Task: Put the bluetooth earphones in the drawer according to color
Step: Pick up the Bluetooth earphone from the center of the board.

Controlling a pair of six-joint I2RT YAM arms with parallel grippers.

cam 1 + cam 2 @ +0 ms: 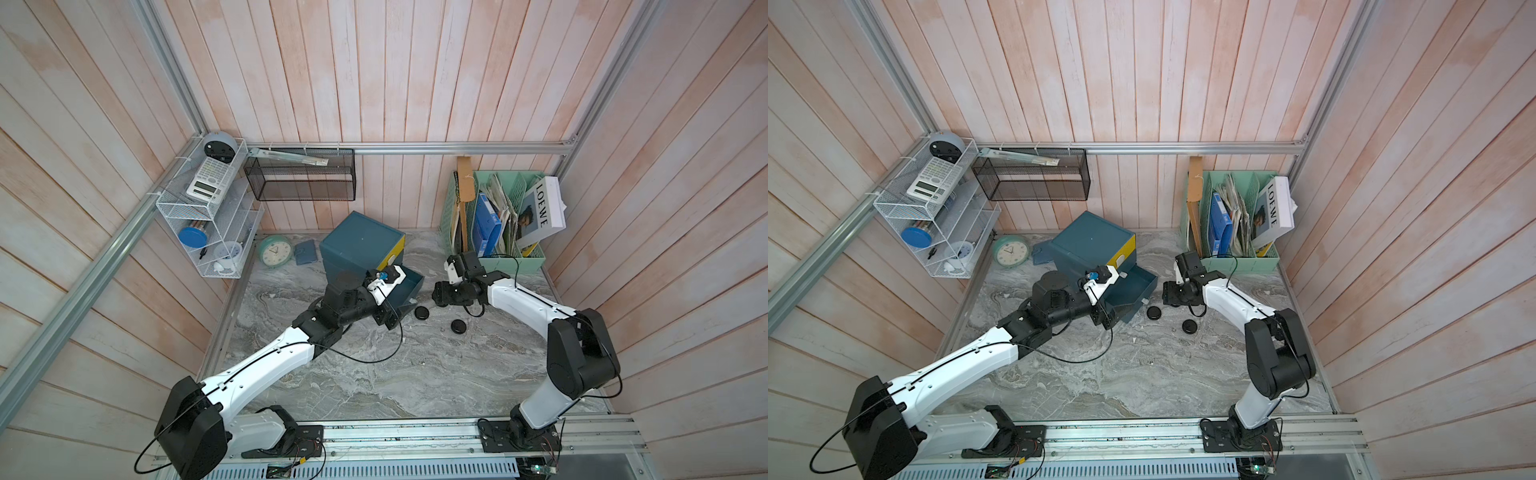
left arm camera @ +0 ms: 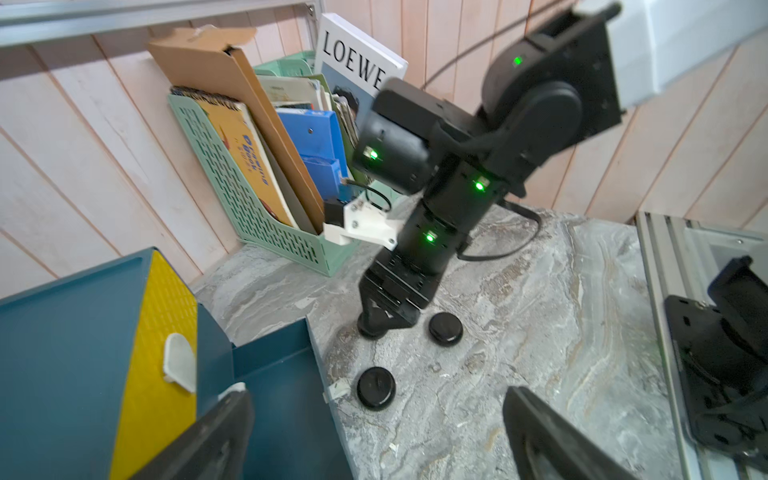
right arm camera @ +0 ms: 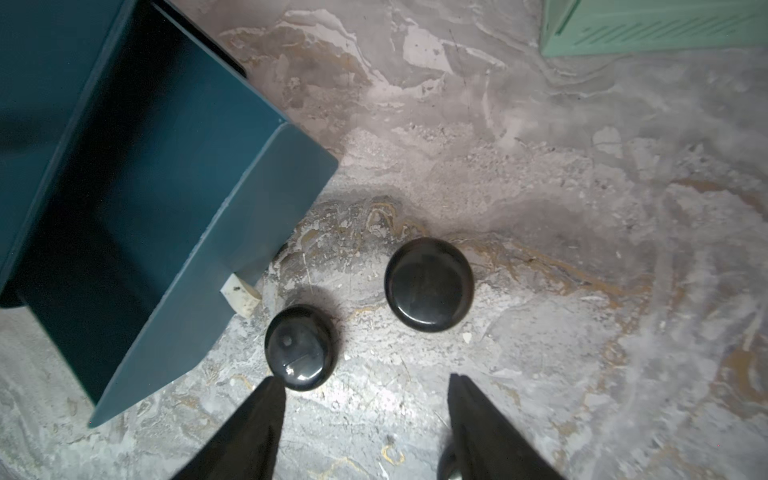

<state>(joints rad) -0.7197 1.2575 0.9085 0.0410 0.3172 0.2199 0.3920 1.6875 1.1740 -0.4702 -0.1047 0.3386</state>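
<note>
The drawer cabinet is dark teal with a yellow top drawer, and it stands at the back of the table. Its lowest teal drawer is pulled out, and the part I see holds nothing. Three glossy black bluetooth earphones cases lie on the marble. One is beside the drawer's white handle, the others are farther right. My left gripper is open over the drawer's front edge. My right gripper is open, one fingertip close to the nearest case.
A mint file rack with books stands at the back right, close behind my right arm. A mint clock and a small blue case sit left of the cabinet. A white wire shelf and a black mesh basket hang on the walls.
</note>
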